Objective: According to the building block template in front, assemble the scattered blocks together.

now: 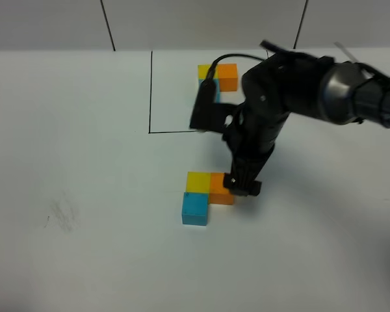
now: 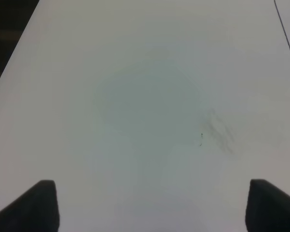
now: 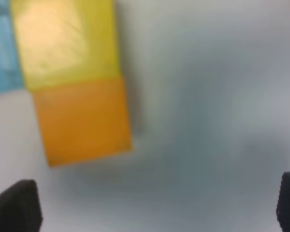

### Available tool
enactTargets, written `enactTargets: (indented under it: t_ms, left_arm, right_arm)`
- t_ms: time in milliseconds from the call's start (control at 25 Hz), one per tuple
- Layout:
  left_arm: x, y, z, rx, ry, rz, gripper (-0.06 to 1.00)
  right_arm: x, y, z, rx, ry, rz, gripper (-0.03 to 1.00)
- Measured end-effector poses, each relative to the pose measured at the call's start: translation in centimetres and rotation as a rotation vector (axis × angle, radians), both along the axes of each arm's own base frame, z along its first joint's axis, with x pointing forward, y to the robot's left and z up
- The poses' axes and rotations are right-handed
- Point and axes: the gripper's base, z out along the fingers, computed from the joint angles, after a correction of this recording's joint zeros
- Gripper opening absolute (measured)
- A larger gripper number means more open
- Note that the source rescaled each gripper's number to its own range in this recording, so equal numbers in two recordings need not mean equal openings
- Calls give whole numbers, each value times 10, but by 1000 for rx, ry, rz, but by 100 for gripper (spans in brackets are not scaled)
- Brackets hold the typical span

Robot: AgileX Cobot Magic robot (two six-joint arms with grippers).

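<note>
The building block template point(image 1: 227, 77) lies at the back inside a thin black frame point(image 1: 151, 91). Its yellow and orange cubes show, and its blue one is mostly behind my right arm. The scattered blocks sit together in an L nearer the front: yellow point(image 1: 197, 181), orange point(image 1: 220, 190) to its right, blue point(image 1: 195, 208) in front of the yellow. My right gripper point(image 1: 242, 185) hangs at the orange block's right side. The right wrist view shows it open point(image 3: 152, 208), with the orange block point(image 3: 84, 121) and yellow block point(image 3: 65, 43) outside its fingers. My left gripper point(image 2: 154, 205) is open over bare table.
The white table point(image 1: 84, 162) carries a faint grey smudge point(image 1: 62, 214) at the left, also seen as a smudge point(image 2: 217, 133) in the left wrist view. A corner of the black frame line point(image 2: 285, 29) shows there too. The table's dark edge point(image 2: 9, 29) runs nearby.
</note>
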Motion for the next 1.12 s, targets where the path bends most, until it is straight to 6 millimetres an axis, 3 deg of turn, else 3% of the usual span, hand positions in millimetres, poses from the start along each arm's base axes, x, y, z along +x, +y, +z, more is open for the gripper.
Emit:
enactTargets:
  t_ms: [120, 160, 280, 440, 480, 560, 680, 800, 960, 1120]
  left_arm:
    - [0, 0, 0, 0, 0, 0, 66]
    - [0, 0, 0, 0, 0, 0, 66]
    - [0, 0, 0, 0, 0, 0, 66]
    - [0, 0, 0, 0, 0, 0, 66]
    - [0, 0, 0, 0, 0, 0, 66]
    - [0, 0, 0, 0, 0, 0, 66]
    - [0, 0, 0, 0, 0, 0, 66]
    - [0, 0, 0, 0, 0, 0, 66]
    - [0, 0, 0, 0, 0, 0, 66]
    - [0, 0, 0, 0, 0, 0, 66]
  right_arm:
    - [8, -55, 27, 15, -45, -217, 99]
    - [10, -83, 38, 17, -66, -303, 99]
    - [-2, -152, 67, 0, -131, -497, 100]
    - [-46, -233, 111, -59, -220, -715, 100]
    - [-64, -254, 125, -88, -252, -785, 100]
    - [-96, -276, 145, -125, -304, -880, 100]
    - [-144, -283, 166, -122, -406, -976, 100]
    - [-191, -270, 182, -47, -540, -999, 100]
    - [-248, -247, 187, 71, -714, -956, 100]
    - [-293, -237, 177, 148, -786, -994, 99]
